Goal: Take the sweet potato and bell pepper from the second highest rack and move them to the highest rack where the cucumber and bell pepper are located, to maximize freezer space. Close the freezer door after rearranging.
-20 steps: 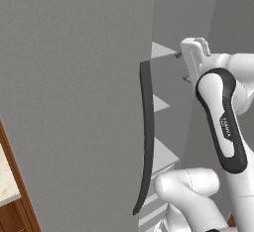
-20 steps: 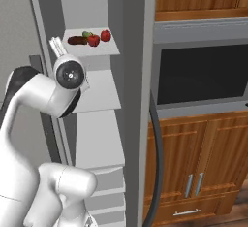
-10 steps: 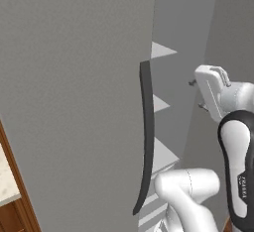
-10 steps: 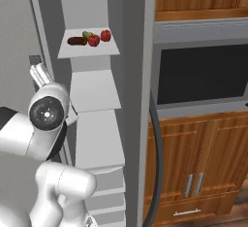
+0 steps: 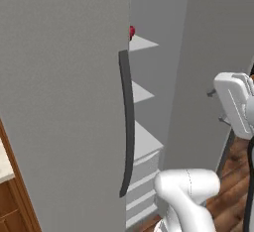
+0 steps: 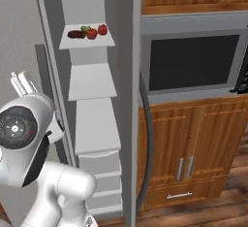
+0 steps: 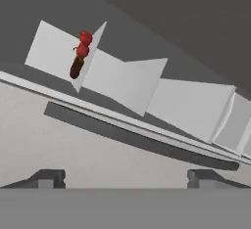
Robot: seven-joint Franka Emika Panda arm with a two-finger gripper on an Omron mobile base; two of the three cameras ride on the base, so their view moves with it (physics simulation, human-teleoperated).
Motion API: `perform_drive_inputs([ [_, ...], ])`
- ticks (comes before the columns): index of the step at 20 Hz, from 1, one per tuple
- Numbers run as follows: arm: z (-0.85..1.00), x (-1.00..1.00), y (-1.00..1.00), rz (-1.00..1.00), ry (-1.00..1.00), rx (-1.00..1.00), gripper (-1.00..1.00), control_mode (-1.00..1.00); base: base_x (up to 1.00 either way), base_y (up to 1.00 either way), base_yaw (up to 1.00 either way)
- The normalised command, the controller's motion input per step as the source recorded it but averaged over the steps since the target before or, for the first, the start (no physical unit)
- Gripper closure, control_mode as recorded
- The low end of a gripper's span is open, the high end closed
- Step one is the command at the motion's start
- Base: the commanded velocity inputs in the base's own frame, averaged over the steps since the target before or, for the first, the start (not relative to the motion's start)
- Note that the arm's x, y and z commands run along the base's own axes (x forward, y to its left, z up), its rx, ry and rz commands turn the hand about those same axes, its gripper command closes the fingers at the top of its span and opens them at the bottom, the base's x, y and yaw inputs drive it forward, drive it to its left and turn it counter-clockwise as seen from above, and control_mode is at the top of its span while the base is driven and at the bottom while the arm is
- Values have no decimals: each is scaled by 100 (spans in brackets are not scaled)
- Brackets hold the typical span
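Nearest in the left base view: the closed door [image 5: 59,102] beside the open freezer, a plain grey panel, with its long, slightly curved dark handle [image 5: 127,127] along the right edge. Behind it, wedge tips of pale inner shelves step upward, and a sliver of red [image 5: 132,31] peeks past the door edge at the highest one.

The right base view looks straight into the freezer [image 6: 92,124] and shows what the door hides on the other side. The top rack [image 6: 87,42] carries a dark elongated sweet potato [image 6: 76,34] on the left, then a red bell pepper [image 6: 91,34] with something small and green just behind it, then a second red piece [image 6: 102,29] on the right. The rack below [image 6: 93,81] is a bare pale surface, and so is the one under it. The sweet potato can be made out on the top rack. Right of the freezer: a microwave [image 6: 193,61] in wood framing, with cabinet doors beneath.

The gripper [image 7: 125,178], seen from the hand camera, has its two dark fingertips [image 7: 49,178] set wide apart, nothing between them, touching nothing. Beyond them, the handle runs as a dark bar, tilted; farther off, the shelf row, with the dark and red produce [image 7: 81,54] stacked on the far left shelf.
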Motion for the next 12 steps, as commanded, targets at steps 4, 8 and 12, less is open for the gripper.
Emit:
perform_drive_inputs([
  [4, 0, 0, 0, 0, 0, 0, -100, 100, -93, -79, 0],
  [8, 0, 0, 0, 0, 0, 0, -100, 100, -53, -100, 1],
  [12, 0, 0, 0, 0, 0, 0, -100, 100, -4, -94, 15],
])
